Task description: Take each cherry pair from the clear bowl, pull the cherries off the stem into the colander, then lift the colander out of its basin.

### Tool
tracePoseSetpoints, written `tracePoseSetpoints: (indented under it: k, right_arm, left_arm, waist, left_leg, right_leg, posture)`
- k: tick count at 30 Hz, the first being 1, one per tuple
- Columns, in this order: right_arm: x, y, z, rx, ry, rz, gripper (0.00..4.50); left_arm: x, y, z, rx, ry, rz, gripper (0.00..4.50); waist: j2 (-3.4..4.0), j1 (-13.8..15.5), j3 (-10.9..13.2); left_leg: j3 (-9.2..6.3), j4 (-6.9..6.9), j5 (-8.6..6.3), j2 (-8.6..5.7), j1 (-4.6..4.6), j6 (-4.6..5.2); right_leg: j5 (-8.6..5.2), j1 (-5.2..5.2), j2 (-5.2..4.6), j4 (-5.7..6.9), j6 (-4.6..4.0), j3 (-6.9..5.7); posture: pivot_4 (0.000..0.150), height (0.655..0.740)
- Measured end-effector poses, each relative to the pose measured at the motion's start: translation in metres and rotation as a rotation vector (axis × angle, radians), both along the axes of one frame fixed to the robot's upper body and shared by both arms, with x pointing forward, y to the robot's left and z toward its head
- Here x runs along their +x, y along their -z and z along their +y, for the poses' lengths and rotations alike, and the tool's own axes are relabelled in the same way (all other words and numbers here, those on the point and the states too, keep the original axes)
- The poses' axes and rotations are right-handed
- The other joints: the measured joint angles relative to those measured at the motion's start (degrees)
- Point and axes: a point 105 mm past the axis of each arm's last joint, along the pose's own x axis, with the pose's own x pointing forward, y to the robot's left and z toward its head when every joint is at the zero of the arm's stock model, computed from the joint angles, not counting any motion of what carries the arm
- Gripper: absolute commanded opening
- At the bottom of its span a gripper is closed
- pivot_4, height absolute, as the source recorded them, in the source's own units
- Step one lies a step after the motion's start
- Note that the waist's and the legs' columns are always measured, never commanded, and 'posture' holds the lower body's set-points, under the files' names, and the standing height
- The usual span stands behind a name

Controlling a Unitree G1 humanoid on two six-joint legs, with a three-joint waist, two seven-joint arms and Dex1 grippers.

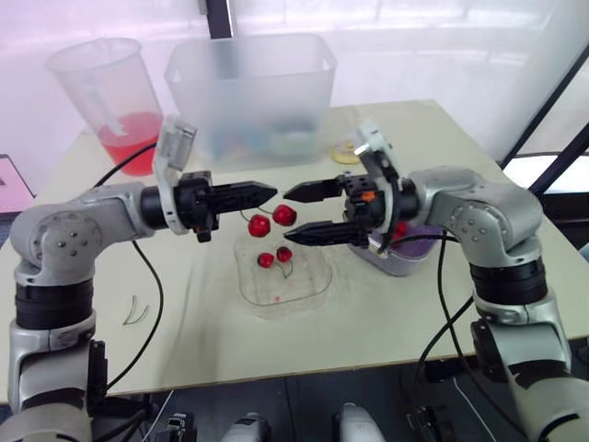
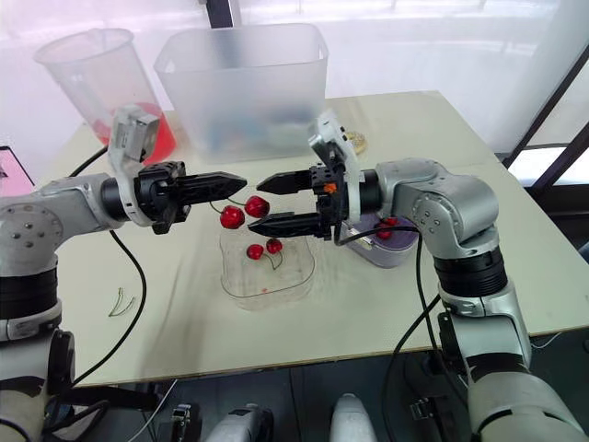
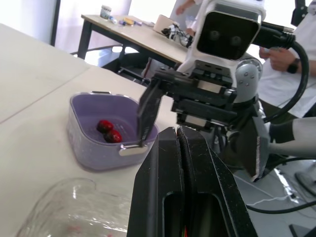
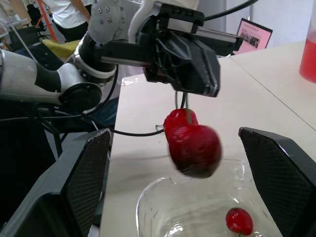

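Note:
My left gripper [image 1: 271, 193] is shut on the stem of a red cherry pair [image 1: 272, 220], which hangs above the clear bowl [image 1: 317, 284]. My right gripper [image 1: 294, 215] faces it from the right and stands open, one finger toward the back and one toward the front, with the hanging cherries [image 4: 193, 147] just in front of its fingers [image 4: 91, 180]. Another cherry pair [image 1: 275, 257] lies in the bowl. The purple colander [image 3: 84, 136] sits in its basin [image 1: 398, 261] under my right wrist and holds two loose cherries [image 3: 108, 131].
A big frosted bin [image 1: 249, 87] and a pitcher of red liquid [image 1: 103, 97] stand at the back of the table. Bare stems [image 1: 136, 313] lie near the front left. A small yellow item [image 1: 345, 153] sits behind my right gripper. A person [image 3: 291, 54] stands beyond another table.

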Motion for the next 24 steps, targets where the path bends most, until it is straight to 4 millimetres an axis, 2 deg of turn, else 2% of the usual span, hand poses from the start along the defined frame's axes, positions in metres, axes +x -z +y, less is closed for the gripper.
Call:
tracePoseSetpoints:
  k: [3,6,9,21,23,24]
  right_arm:
    - [0.0015,0.0027,0.0013,-0.005,0.012,0.011,4.49]
    - [0.0018,0.0054,0.0030,-0.014,0.012,0.024,3.63]
    - [0.0018,0.0064,0.0040,-0.014,0.011,0.034,2.27]
    - [-0.0010,0.0105,0.0072,-0.019,-0.009,0.075,2.27]
    - [-0.0012,0.0104,0.0075,-0.017,-0.010,0.076,1.81]
    - [-0.0011,0.0104,0.0075,-0.017,-0.010,0.077,1.41]
  left_arm:
    - [-0.0010,0.0018,-0.0005,-0.001,0.003,0.006,0.00]
    - [-0.0015,0.0009,-0.0051,-0.032,0.018,0.011,0.00]
    - [-0.0019,-0.0032,-0.0078,-0.042,0.024,0.002,0.00]
    - [-0.0031,-0.0048,-0.0050,-0.048,0.023,0.000,0.00]
    - [-0.0031,-0.0048,-0.0050,-0.048,0.023,-0.001,0.00]
    - [-0.0031,-0.0049,-0.0050,-0.048,0.023,-0.001,0.00]
  waist:
    - [0.00,0.2,0.0]
    - [0.00,0.2,0.0]
    - [0.00,0.1,0.0]
    - [0.00,0.1,0.0]
    - [0.00,0.1,0.0]
    - [0.00,0.1,0.0]
  left_leg:
    - [-0.01,0.03,0.00,-0.03,0.00,0.00]
    - [-0.01,0.04,0.00,-0.03,0.00,0.00]
    - [-0.01,0.03,0.00,-0.02,0.00,0.00]
    - [0.00,0.03,0.00,-0.02,0.00,0.00]
    - [-0.01,0.03,0.00,-0.02,0.00,0.00]
    - [0.00,0.03,0.00,-0.02,0.00,0.00]
  right_leg:
    - [0.00,0.03,-0.03,0.00,0.00,-0.01]
    - [0.00,0.03,-0.03,0.00,0.00,-0.01]
    - [0.00,0.03,-0.02,0.00,0.00,-0.01]
    - [0.00,0.02,-0.03,0.00,0.00,-0.01]
    - [0.00,0.02,-0.02,0.00,0.00,-0.01]
    - [0.00,0.02,-0.03,0.00,0.00,-0.01]
  posture:
    - [0.150,0.7400]
    - [0.150,0.7400]
    - [0.150,0.7400]
    - [0.150,0.7400]
    - [0.150,0.7400]
    - [0.150,0.7400]
